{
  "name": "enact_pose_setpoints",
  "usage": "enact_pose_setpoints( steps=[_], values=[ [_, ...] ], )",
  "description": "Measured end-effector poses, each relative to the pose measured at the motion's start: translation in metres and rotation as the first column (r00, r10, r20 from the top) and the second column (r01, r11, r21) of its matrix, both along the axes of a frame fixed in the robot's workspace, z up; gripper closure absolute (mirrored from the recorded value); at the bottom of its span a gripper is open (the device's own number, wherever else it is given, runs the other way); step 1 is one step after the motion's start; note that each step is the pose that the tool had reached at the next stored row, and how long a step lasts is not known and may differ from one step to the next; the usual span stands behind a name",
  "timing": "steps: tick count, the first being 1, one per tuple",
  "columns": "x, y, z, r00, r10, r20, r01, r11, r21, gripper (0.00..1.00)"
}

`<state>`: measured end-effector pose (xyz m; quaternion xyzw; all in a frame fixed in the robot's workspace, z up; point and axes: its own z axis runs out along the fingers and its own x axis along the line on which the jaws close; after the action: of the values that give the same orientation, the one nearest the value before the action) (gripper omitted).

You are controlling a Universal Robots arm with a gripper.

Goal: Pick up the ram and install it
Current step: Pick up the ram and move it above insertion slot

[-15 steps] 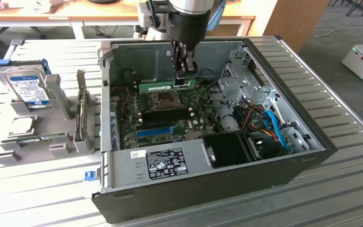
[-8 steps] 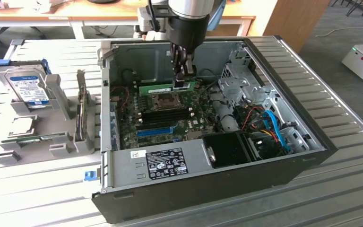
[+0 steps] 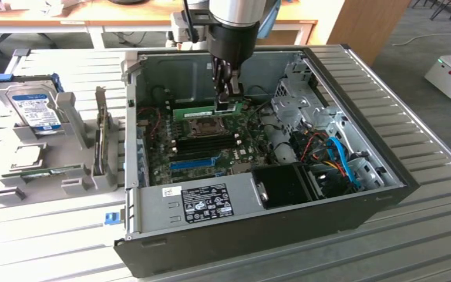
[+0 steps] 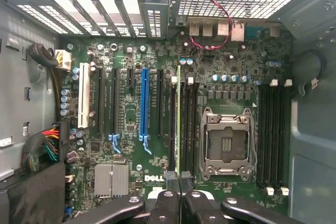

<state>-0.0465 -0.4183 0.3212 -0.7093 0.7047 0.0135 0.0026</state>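
A ribbed metal table (image 3: 413,235) carries an open PC case (image 3: 234,229) lying on its side. The arm (image 3: 234,23) reaches straight down into it. Inside the case lies the green board (image 4: 131,51), with a long blue slot (image 4: 144,103) and rows of black memory slots on both sides of the open socket (image 4: 227,142). On the table at the exterior view's left, right beside the case, a grey rack (image 3: 77,176) holds a drive (image 3: 36,108) with a blue label, standing upright. The hand (image 4: 178,182) is down near the board, its fingers drawn narrow and clamped on the ram (image 4: 178,114). The ram stands on edge, in line with the black slots between the blue slot and the socket. Whether it is seated in a slot cannot be told.
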Motion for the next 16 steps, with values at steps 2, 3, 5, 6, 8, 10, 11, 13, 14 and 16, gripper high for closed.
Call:
enact_pose_setpoints(
  steps=[2, 3, 5, 6, 8, 10, 11, 13, 14, 16],
  values=[
    [0.0000, 0.0000, 0.0000, 1.0000, 0.000, 0.0000, 0.000, 1.0000, 0.0001, 0.88],
    [0.0000, 0.0000, 0.0003, 1.0000, 0.000, -0.0001, 0.000, 1.0000, 0.0001, 0.88],
    [0.0000, 0.0000, 0.0017, 1.0000, 0.000, -0.0009, 0.000, 1.0000, 0.0001, 0.88],
    [0.0000, 0.0000, 0.0028, 1.0000, 0.000, -0.0016, 0.000, 1.0000, 0.0001, 0.88],
    [0.0002, 0.0000, 0.0048, 1.0000, 0.000, -0.0034, 0.000, 1.0000, 0.0002, 0.88],
    [0.0002, 0.0000, 0.0053, 1.0000, 0.000, -0.0046, 0.000, 1.0000, 0.0004, 0.88],
    [0.0002, 0.0000, 0.0053, 1.0000, -0.001, -0.0047, 0.001, 1.0000, 0.0004, 0.88],
    [0.0002, 0.0000, 0.0055, 1.0000, -0.005, -0.0049, 0.005, 1.0000, 0.0002, 0.88],
    [0.0003, 0.0000, 0.0055, 1.0000, -0.008, -0.0049, 0.008, 1.0000, 0.0002, 0.88],
    [0.0004, 0.0000, 0.0059, 0.9999, -0.011, -0.0051, 0.011, 0.9999, 0.0000, 0.88]
  ],
)
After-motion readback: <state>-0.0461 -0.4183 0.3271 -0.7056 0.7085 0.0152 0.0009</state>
